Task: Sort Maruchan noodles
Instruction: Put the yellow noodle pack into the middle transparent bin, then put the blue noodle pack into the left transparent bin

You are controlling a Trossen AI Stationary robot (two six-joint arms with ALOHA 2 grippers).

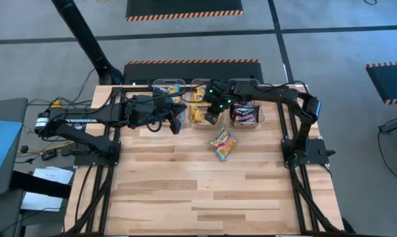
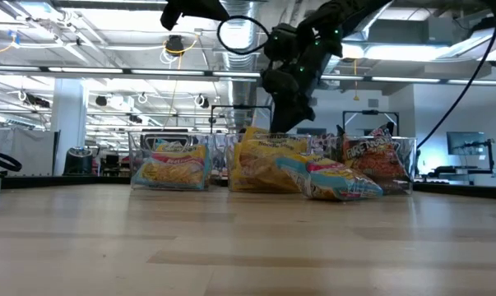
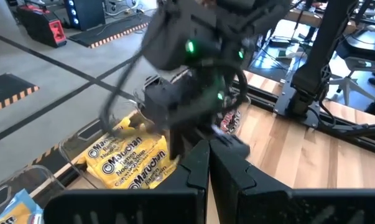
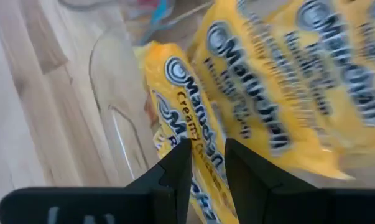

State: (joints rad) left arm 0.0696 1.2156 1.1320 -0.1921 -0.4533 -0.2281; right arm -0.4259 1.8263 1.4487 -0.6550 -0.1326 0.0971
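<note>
The right claw (image 1: 211, 117) is held over the middle one of three clear bins (image 1: 199, 112) at the far edge of the wooden worktop (image 1: 185, 191), its two dark fingers (image 4: 175, 165) set slightly apart with a narrow gap between them. In the right wrist view a yellow Maruchan packet (image 4: 187, 124) is seen standing on edge against the clear bin wall, directly ahead of the fingertips; whether it is gripped or only touched cannot be told. More yellow packets (image 4: 299, 81) are seen lying beside it in the same bin. The left claw (image 1: 177, 122) is held just beside that bin, on its left, with its fingers (image 3: 196, 165) pressed together and nothing between them. In the low view the left bin (image 2: 172, 162) is shown holding a light blue-pink and yellow packet, the middle bin yellow packets, and the right bin dark maroon packets (image 2: 373, 161). One loose blue-pink packet (image 1: 222, 143) is seen lying on the bare worktop just in front of the bins, between the middle and right ones, apart from both claws. Beyond the worktop, a large room with ceiling lights and ductwork is visible.
</note>
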